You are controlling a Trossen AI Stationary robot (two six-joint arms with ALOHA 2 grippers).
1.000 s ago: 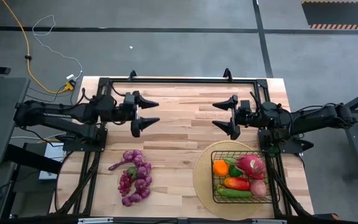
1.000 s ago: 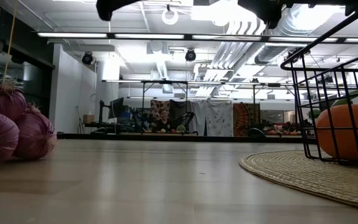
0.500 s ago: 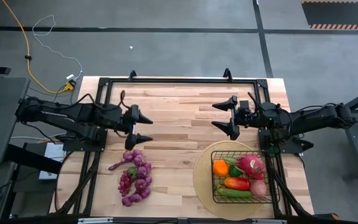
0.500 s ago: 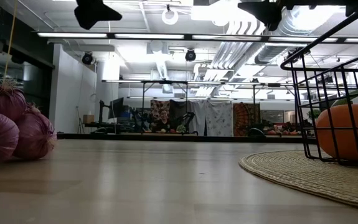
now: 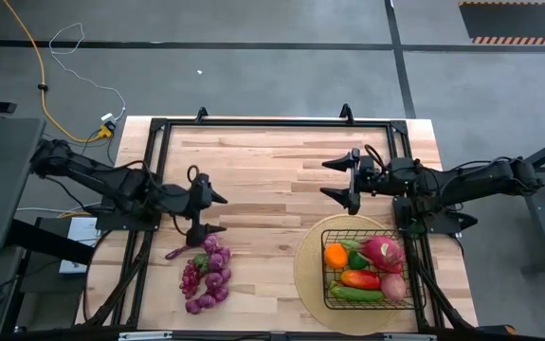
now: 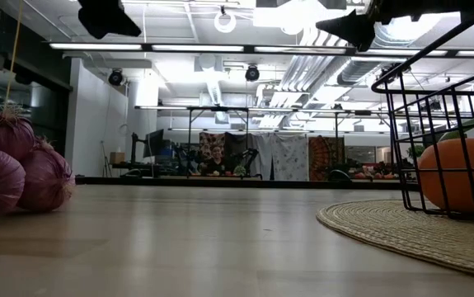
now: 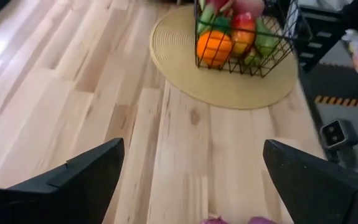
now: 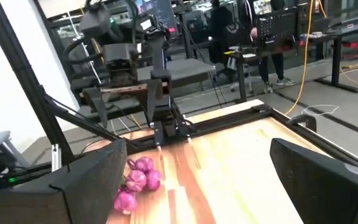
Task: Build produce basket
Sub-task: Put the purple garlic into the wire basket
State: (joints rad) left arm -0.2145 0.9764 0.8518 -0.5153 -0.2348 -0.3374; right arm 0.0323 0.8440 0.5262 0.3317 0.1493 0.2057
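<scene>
Left gripper (image 5: 208,214) hangs with its two dark fingers spread wide and empty, well above the near end of the string of big purple onions, which lie on the pale wooden table (image 5: 272,189) at its left side, well apart from the basket. I judge that these plastic-looking onions are light and rather stiff, but the round bulbs look smooth and may slip, and they may swing loosely on their thin purple stem (image 5: 178,251). A good hold seems to be across the thick upper part of the string, or at the stem where the onions join. The long axis of the string runs from the arm's side toward the front edge of the table, and the stem points away to the left. Farther across, the black wire-mesh rectangular basket (image 5: 330,284) stands on the round tan woven mat (image 5: 305,270), already holding an orange, a pink dragon fruit and green and red vegetables. Right gripper (image 5: 347,181) waits above the table behind the basket, its fingers also wide apart and empty.
</scene>
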